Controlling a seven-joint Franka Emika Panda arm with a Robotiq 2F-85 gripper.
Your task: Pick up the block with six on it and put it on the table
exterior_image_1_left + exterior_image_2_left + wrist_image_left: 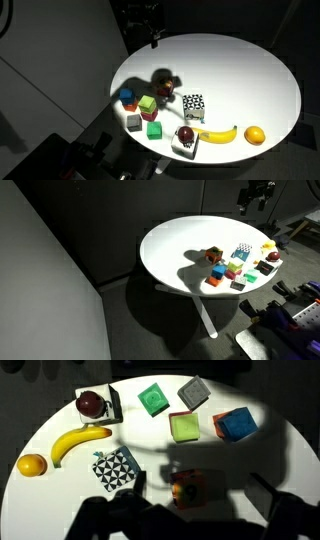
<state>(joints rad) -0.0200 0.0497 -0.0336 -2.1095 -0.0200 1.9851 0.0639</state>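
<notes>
The block with six on it (187,488) shows an orange face with a dark "6" and lies in shadow on the round white table (40,435). In the wrist view it sits between my two dark fingers, well below them. My gripper (200,492) is open and empty. In both exterior views the gripper (151,32) (255,195) hangs high above the table's far edge. The block (165,92) (213,255) stands reddish-brown on the table (250,60) (170,240) in the gripper's shadow.
A black-and-white patterned cube (113,468) sits beside the six block. Two green cubes (152,400) (184,427), a grey cube (194,392) and a blue cube (236,425) lie beyond. An apple (91,403), a banana (78,445) and an orange (31,464) are to the side.
</notes>
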